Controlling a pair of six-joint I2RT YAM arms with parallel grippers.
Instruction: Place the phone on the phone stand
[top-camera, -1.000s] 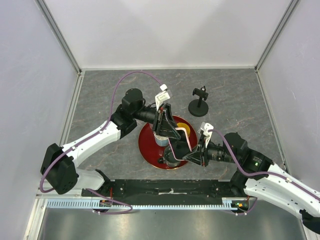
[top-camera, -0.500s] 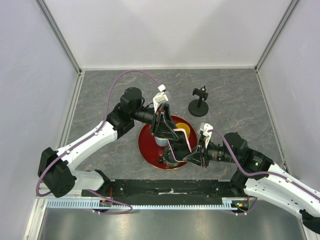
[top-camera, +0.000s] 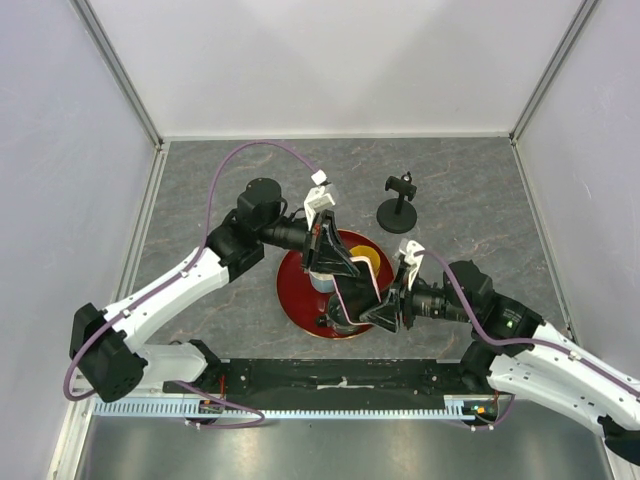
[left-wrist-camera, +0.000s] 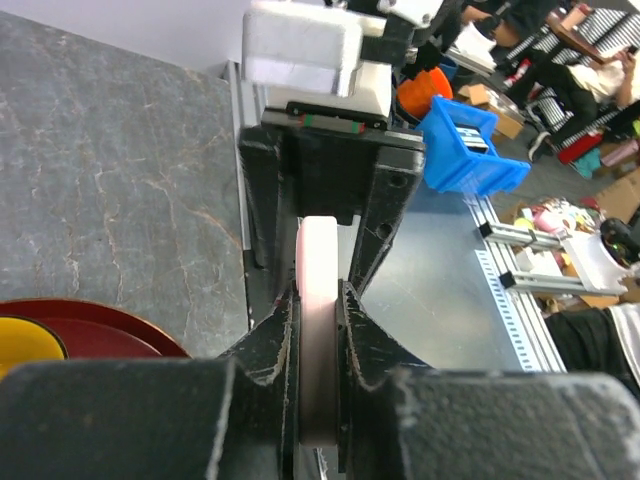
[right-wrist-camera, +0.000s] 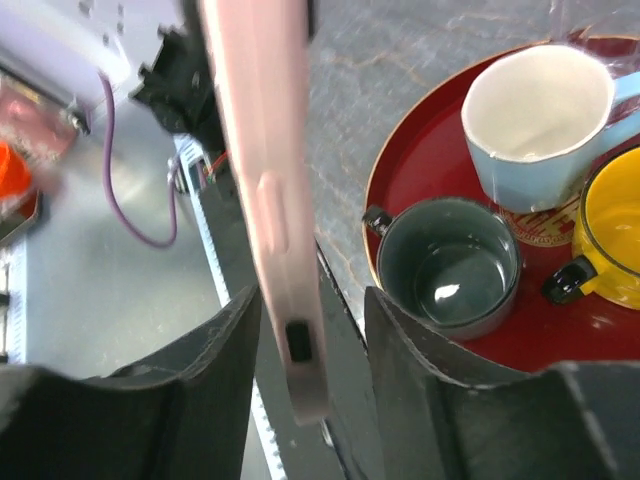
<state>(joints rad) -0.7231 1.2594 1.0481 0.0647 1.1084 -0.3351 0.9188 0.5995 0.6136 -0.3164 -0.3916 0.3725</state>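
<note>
- The left gripper (left-wrist-camera: 316, 296) has just clamped shut on the phone (right-wrist-camera: 262, 150), gripping its pale pink edge.
- The right gripper (right-wrist-camera: 312, 335) has loosened, and its 2 fingers now flank the phone with gaps.
- This looks like a handover to the left arm.
- The phone hangs above the red tray (top-camera: 295, 300), well apart from the phone stand (top-camera: 398, 205).

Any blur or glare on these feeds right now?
Top external: sharp, evenly lit, soft shadows only. Left wrist: the phone edge sits very close, soft-focused. Right wrist: phone blurry up close; the grey cup behind is clearer, with a small glint inside.
</note>
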